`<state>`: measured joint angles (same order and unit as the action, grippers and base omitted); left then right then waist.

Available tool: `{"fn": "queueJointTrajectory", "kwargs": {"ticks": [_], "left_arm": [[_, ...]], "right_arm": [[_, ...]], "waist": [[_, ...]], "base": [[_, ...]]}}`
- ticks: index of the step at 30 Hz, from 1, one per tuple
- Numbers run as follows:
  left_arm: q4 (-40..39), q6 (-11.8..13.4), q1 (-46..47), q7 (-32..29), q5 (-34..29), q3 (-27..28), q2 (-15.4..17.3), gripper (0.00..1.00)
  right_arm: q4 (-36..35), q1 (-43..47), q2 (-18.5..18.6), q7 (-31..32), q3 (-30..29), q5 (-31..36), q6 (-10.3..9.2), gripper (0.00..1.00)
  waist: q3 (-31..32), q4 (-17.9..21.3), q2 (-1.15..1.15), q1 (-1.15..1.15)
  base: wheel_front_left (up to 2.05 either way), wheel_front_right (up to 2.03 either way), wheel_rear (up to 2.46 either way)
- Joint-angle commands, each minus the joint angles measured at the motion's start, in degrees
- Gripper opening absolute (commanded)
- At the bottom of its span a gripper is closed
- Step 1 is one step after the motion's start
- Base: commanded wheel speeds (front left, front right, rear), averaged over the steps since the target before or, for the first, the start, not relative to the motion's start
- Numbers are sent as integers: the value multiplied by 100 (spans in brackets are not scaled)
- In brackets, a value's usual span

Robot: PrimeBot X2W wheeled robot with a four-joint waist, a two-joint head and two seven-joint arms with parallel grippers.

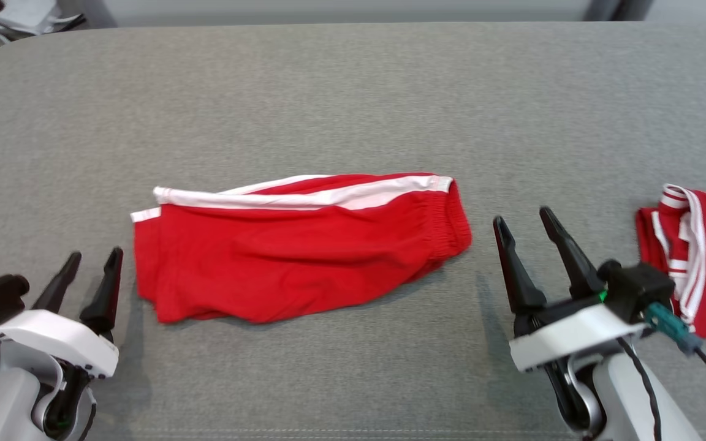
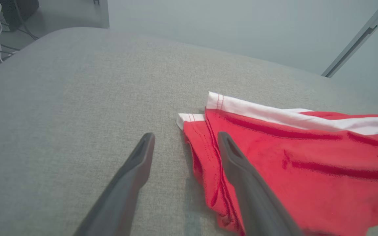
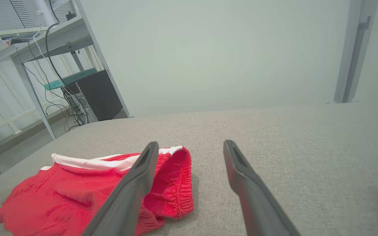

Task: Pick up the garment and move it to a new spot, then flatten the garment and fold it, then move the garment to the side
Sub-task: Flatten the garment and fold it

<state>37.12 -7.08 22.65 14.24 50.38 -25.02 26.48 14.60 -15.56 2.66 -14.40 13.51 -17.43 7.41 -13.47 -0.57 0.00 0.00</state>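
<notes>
A wide grey woven surface [image 1: 353,92] with a rounded far corner and a line of stitching along its near edge carries everything here. Beyond it stands a plain pale wall [image 3: 225,49] with a grey upright post [image 3: 353,49] against it. Off the far corner on the left gripper's side is a metal-framed desk [image 3: 44,42] with loose cables [image 3: 54,65] hanging from it and a dark box [image 3: 100,95] underneath.

The garment [image 1: 292,257], red shorts with a white side stripe, lies folded and flat on the surface between the two sets of jaws. Its hem end is just beside the left gripper [image 1: 97,252], on that gripper's inner side. In the left wrist view the hem corner sits just past the fingertips and the red cloth runs behind the inner finger; whether they touch I cannot tell. Those jaws stand apart with nothing held.

The gathered waistband end lies near the right gripper [image 1: 521,214], on its inner side and apart from it. Its jaws are also spread and empty. On its outer side a second red and white piece of clothing [image 1: 696,263] lies folded on the surface
</notes>
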Motion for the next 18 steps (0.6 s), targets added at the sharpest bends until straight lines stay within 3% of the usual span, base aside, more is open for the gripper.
{"fn": "queueJointTrajectory", "kwargs": {"ticks": [1,7,18], "left_arm": [[-139,-40,135,72,-85,278,269,100],[-432,-40,-270,74,-320,722,79,100],[-551,-40,-439,75,-374,693,-38,100]], "right_arm": [[-69,-180,21,-60,140,3,8,100],[749,-834,21,-60,260,67,8,100],[2935,-1682,21,-14,269,-434,8,100]], "waist": [[-9,-134,0,0],[-10,-568,0,0],[-127,-1066,0,0]], "base": [[0,0,0],[0,0,0],[0,0,0]]}}
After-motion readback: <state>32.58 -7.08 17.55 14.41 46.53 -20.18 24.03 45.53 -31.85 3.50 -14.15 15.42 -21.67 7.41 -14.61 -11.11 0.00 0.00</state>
